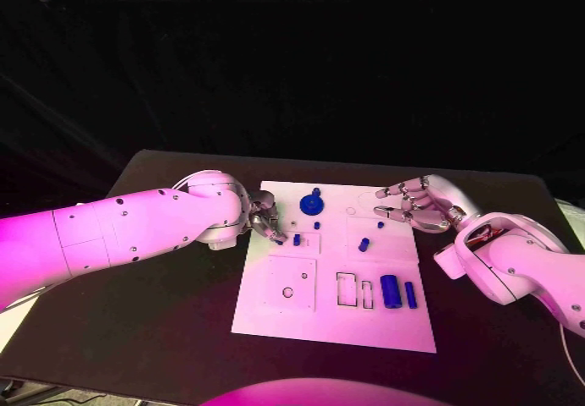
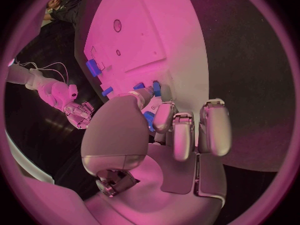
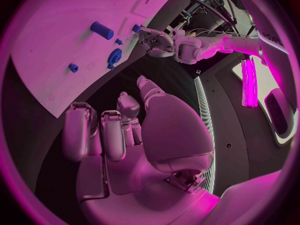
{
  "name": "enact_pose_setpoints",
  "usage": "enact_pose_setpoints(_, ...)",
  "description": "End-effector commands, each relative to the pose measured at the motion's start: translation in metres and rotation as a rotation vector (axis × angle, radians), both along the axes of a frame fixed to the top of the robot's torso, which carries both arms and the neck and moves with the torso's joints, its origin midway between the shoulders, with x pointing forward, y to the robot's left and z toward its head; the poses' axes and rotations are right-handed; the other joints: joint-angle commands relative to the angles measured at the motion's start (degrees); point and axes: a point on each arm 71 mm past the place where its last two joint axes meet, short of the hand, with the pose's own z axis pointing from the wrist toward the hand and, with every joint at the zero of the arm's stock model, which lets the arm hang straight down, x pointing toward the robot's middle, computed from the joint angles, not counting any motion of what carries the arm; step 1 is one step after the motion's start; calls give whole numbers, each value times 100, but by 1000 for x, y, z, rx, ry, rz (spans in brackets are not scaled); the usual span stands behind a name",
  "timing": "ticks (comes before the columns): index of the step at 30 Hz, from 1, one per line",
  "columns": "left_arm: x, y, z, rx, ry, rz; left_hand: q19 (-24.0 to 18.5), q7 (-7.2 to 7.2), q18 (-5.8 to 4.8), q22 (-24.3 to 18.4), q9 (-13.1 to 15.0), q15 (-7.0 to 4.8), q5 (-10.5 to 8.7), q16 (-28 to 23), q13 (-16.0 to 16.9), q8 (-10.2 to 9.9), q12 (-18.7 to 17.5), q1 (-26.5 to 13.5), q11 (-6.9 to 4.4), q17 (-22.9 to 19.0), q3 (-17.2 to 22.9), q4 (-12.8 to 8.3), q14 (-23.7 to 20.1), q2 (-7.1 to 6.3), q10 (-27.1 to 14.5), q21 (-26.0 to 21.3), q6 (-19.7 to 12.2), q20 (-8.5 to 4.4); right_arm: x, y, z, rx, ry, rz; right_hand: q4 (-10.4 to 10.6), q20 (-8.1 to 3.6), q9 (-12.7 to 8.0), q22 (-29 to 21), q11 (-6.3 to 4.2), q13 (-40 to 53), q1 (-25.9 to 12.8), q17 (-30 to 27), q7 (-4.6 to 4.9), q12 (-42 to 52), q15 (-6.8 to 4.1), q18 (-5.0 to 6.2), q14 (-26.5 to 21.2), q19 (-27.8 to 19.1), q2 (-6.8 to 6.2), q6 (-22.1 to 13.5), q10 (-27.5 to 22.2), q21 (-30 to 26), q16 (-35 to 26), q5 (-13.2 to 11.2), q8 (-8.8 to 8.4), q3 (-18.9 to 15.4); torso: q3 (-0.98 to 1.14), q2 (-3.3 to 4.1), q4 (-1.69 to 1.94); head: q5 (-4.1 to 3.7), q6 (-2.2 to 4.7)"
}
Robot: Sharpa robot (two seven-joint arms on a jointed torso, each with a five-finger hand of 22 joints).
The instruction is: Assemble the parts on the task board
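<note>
Task board (image 1: 319, 317) sits frame center on the black tabletop (image 1: 159, 338), left hand (image 1: 264, 222) at its upper-left edge pinching a small blue part (image 2: 149, 119), right hand (image 1: 414, 203) curled empty at upper right, off the board.

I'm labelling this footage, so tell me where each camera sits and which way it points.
Head view: on the head, looking down at the board; both arms enter, left hand and right hand.
Left wrist view: behind the left hand, facing the board.
Right wrist view: behind the right hand, facing the board.
All share the board.
</note>
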Motion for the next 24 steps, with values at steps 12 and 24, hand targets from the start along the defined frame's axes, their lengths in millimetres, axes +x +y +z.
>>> enact_pose_setpoints(12, -3, -3, -3, 20, 29, -33, 27, -47, -51, 424, 8, 17, 15, 18, -8, 32, -38, 56, -12, 1505, 535, -514, 603, 3, 19, -18, 37, 12, -1, 1, -1, 0, 0, 10, 3, 3, 7, -6, -30, -7, 3, 557, 5, -37, -17, -16, 388, -21, 42, 38, -18, -22, -36, 25, 24, -27, 3, 2, -2, -4, -10)
enact_pose_setpoints(24, 0, -3, -5, -2, 56, 12, 25, -72, -48, 426, -15, 14, -1, 18, -2, 30, -23, -548, -22, 1505, 141, -114, 603, -23, 54, -36, 184, 17, -1, 2, 0, 2, 0, 13, 5, 3, 7, -20, -30, -20, 5, 556, 5, -52, -18, -13, 388, -27, 45, 37, -27, -30, -37, 28, 22, -30, 7, 1, -11, -13, -18)
